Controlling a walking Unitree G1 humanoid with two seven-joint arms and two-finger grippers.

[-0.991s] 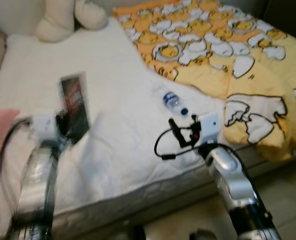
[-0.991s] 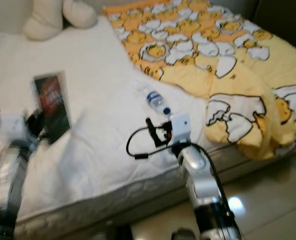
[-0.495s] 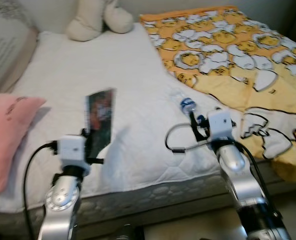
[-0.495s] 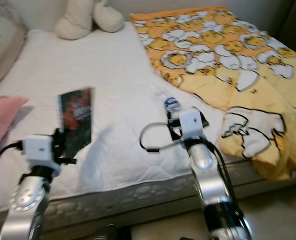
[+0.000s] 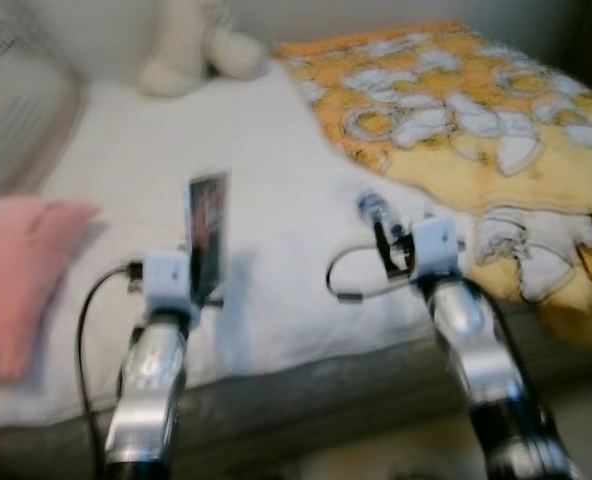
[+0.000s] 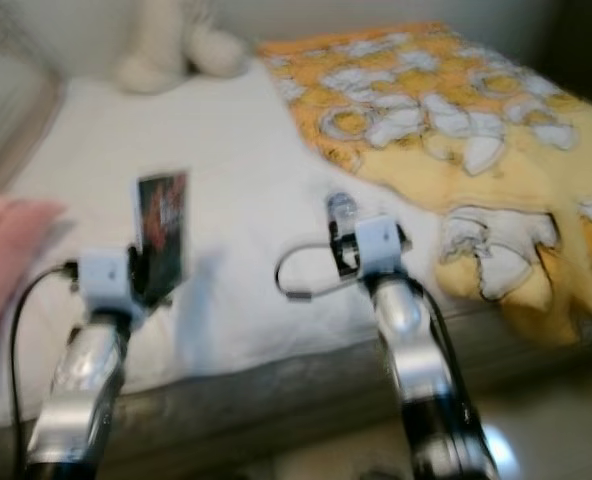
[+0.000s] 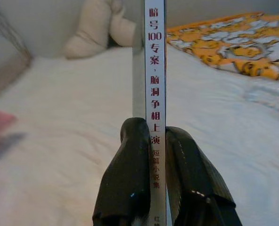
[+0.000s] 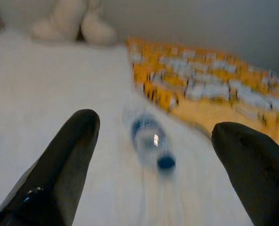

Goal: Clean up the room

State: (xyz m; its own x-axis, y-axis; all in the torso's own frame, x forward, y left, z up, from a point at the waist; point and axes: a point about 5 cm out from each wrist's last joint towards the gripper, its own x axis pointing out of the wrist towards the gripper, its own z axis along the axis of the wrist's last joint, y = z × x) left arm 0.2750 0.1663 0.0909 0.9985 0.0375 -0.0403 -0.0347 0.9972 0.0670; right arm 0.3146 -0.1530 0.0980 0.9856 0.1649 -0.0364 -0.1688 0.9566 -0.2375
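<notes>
You stood at the white bed (image 5: 276,180), beside the yellow blanket (image 5: 496,120). Your left gripper (image 7: 153,155) was clamped on a thin book (image 7: 154,70), held upright above the mattress. Your right gripper (image 8: 153,141) had its fingers wide apart, just before the plastic bottle (image 8: 149,139) lying on the sheet.

Head stereo downward – wrists bedward

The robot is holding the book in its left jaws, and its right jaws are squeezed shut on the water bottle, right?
Not quite. The left gripper does hold the book, but the right gripper is not shut on the water bottle. The right wrist view shows its jaws wide open, with the bottle lying on the bed beyond them.
</notes>
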